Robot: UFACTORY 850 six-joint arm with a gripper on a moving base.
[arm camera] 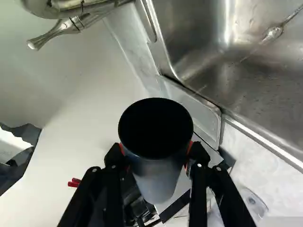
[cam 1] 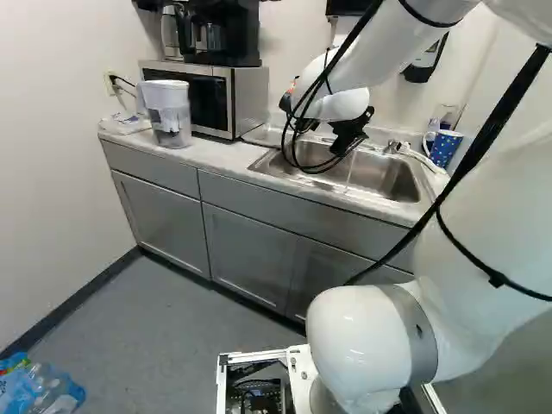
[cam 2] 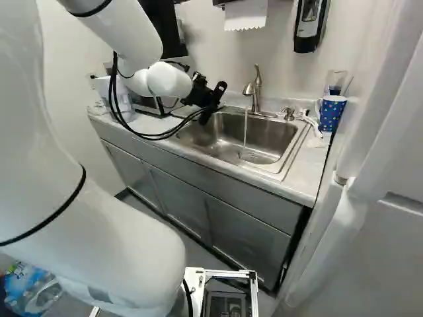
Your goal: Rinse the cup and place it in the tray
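Cup, clasped in the gripper, hangs left of the running water; rinse unconfirmed, tray placement undone.

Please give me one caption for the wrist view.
Black gripper holding a dark, tapered cup near the steel sink.

- No text, label, brand, number or sign is showing readably in any view.
- The bottle pack is showing coloured patches; any lettering there is being too small to read.
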